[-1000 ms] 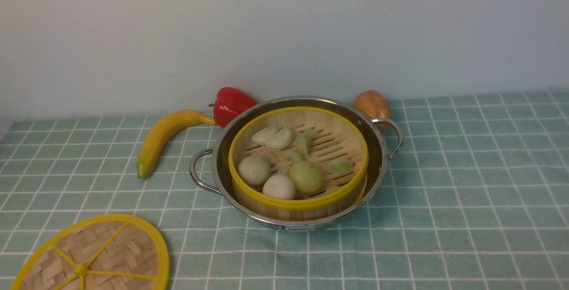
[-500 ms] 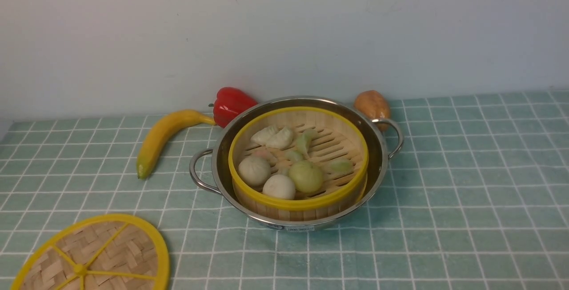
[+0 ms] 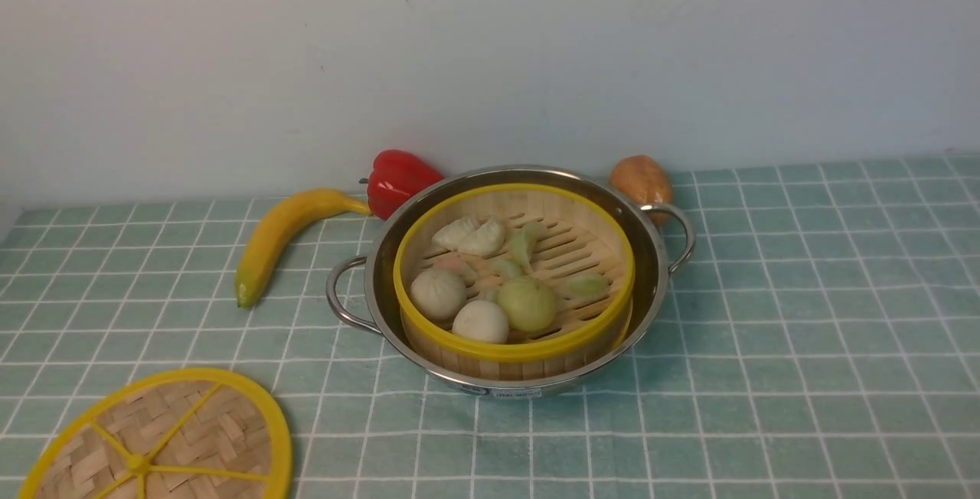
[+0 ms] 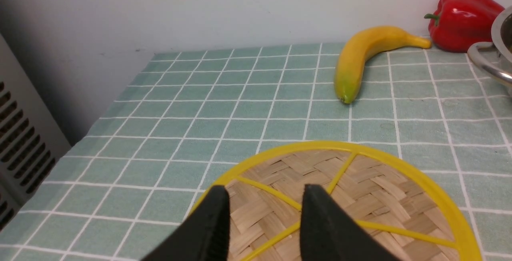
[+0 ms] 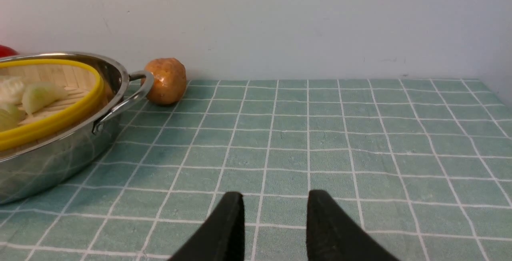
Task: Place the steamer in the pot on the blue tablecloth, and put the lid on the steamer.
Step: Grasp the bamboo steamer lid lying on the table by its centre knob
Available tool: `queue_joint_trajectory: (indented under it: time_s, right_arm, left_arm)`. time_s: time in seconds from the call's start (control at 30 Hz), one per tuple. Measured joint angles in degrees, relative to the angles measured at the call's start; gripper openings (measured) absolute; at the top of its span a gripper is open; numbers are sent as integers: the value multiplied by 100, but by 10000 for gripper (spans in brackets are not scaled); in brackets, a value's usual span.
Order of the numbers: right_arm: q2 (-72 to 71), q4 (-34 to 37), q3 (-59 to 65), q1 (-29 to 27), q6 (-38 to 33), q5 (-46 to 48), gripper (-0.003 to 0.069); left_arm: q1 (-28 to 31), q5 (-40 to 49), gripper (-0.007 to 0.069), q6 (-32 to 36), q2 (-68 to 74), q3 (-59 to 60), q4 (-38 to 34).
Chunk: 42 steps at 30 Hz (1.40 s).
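Counted: 1 pot [image 3: 655, 277], 1 steamer [image 3: 513, 351], 1 lid [image 3: 153, 438], 1 blue tablecloth [image 3: 804, 331]. Inside steamer: 3 round buns [image 3: 438, 294] [image 3: 480, 321] [image 3: 527, 304]; roughly 6 smaller dumplings [image 3: 484, 237], exact number unclear. Far side: 1 banana [image 3: 279, 235], 1 red pepper [image 3: 398, 177], 1 potato [image 3: 641, 180].

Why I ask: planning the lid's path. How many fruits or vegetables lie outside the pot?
3: banana left of the pot, red pepper behind its far-left rim, potato behind its right handle. Anything smaller behind the pot would be hidden.
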Motion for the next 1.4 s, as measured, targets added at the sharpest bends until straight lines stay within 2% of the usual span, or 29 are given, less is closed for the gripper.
queue_joint_trajectory:
  time_s: [0.27, 0.37, 0.57, 0.73, 0.9, 1.0, 1.07, 1.1, 1.17, 1.2, 1.27, 1.4]
  right_arm:
    - [0, 0, 0, 0, 0, 0, 243]
    - [0, 0, 0, 0, 0, 0, 243]
    - [0, 0, 0, 0, 0, -7, 243]
    - [0, 0, 0, 0, 0, -7, 243]
    - [0, 0, 0, 0, 0, -11, 243]
    - [0, 4, 0, 0, 79, -11, 243]
    - [0, 4, 0, 0, 93, -11, 243]
    - [0, 4, 0, 0, 107, -11, 243]
    - [0, 4, 0, 0, 109, -11, 243]
    - [0, 4, 0, 0, 109, -18, 243]
    - [0, 4, 0, 0, 120, -18, 243]
    - [0, 4, 0, 0, 132, -18, 243]
  left_arm:
    - [0, -108, 243, 7, 0, 0, -25]
    - [0, -466, 243, -47, 0, 0, -405]
    - [0, -1548, 243, -247, 0, 0, -2276]
    - [0, -1603, 243, -266, 0, -7, -3061]
    - [0, -803, 243, -222, 85, -600, -3144]
    - [0, 261, 243, -196, 704, -1444, -3131]
    - [0, 625, 243, -183, 932, -1688, -3080]
    - [0, 1385, 243, -139, 1396, -2151, -2860]
    - [0, 1848, 243, -97, 1682, -2422, -2678]
    - [0, 2600, 243, -38, 2103, -2803, -2327]
    - [0, 3489, 243, 21, 2844, -3418, -1819]
    - [0, 4259, 243, 61, 3890, -4112, -1145]
